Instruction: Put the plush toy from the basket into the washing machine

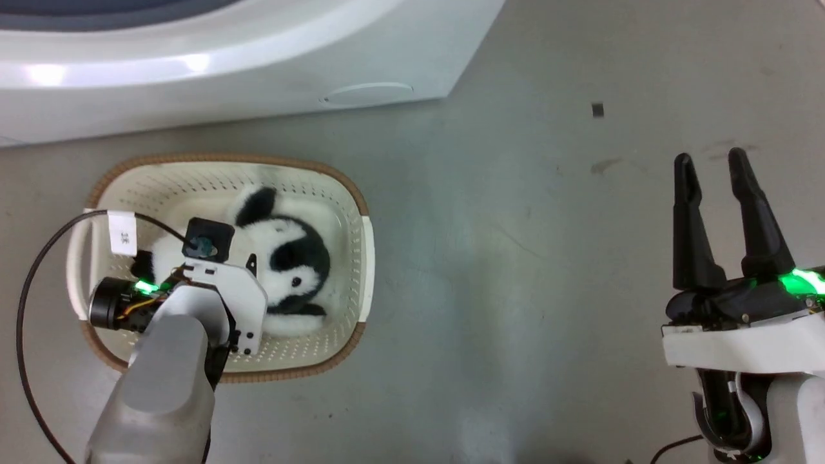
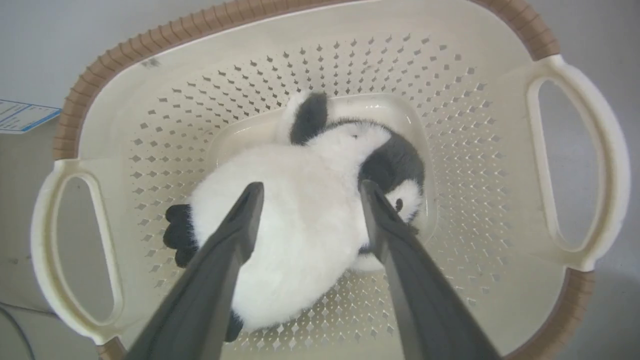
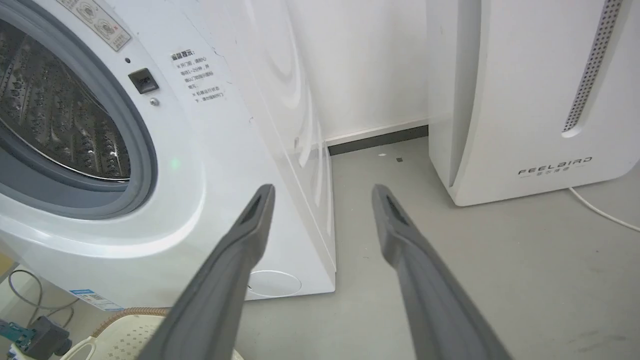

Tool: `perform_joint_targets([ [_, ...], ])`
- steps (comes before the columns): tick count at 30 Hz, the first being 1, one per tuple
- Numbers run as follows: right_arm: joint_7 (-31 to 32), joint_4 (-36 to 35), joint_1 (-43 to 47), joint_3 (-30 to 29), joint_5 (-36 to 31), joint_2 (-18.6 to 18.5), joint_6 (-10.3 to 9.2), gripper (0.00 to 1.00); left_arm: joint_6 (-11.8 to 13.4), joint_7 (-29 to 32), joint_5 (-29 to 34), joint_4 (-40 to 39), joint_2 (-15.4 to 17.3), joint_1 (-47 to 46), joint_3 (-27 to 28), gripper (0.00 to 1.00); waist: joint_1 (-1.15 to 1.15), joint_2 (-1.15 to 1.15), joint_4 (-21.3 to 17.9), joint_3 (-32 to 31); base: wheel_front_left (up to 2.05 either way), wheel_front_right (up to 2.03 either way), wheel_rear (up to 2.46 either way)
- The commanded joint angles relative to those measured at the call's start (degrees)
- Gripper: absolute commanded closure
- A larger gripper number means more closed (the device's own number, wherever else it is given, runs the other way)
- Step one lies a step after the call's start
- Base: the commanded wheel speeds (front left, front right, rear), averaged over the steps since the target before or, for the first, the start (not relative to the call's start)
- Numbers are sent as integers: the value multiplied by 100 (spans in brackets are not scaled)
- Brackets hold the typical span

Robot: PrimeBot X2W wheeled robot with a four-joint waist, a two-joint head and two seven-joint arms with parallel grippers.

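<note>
The plush toy (image 1: 290, 258) lies on its side in the basket (image 1: 219, 158), which stands on the floor just in front of the washing machine (image 1: 193, 64). My left wrist (image 1: 213, 283) hangs over the basket and hides the toy's rear half. In the left wrist view my left gripper (image 2: 310, 190) is open, one finger on each side of the plush toy's (image 2: 300, 210) white body inside the basket (image 2: 150, 45). My right gripper (image 1: 715, 187) is open and empty over bare floor to the right. Past my right gripper (image 3: 324, 192) the washing machine (image 3: 200, 175) shows its steel drum (image 3: 50, 115) uncovered.
A white FEELBIRD appliance (image 3: 525, 100) stands right of the washer, with a floor gap between them and a white cord (image 3: 600, 210) trailing beside it. A black cable (image 1: 26, 309) loops from my left arm past the basket's left handle. Grey floor stretches between basket and right gripper.
</note>
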Motion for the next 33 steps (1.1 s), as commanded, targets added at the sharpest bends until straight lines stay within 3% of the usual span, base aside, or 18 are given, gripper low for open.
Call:
perform_joint_targets([
  [1, -61, -69, -140, 11, 112, -2, -2, 0, 3, 58, -51, 156, 55, -179, -32, 0, -1, 0, -65, 205, 0, 0, 0],
  [13, -204, -279, -390, 31, 511, -2, -3, 0, 136, 418, -184, 864, 227, -845, -158, 0, -1, 0, -213, 974, 0, 0, 0],
  [30, -407, -417, -786, -84, 1049, -2, -4, 0, 98, 594, -284, 1865, 416, -1754, -520, 0, -1, 0, -346, 1789, 0, 0, 0],
  [31, -418, -417, -809, -83, 1072, -2, -4, 0, 90, 602, -283, 1924, 425, -1791, -552, 69, -1, 0, -349, 1811, 0, 0, 0],
  [32, -430, -421, -832, -83, 1095, -2, -4, 0, 82, 603, -281, 1982, 435, -1829, -585, 100, -1, 0, -352, 1832, 0, 0, 0],
  [33, -442, -429, -853, -87, 1120, -2, -4, 0, 70, 611, -287, 2041, 444, -1862, -611, 100, -1, 0, -355, 1854, 0, 0, 0],
])
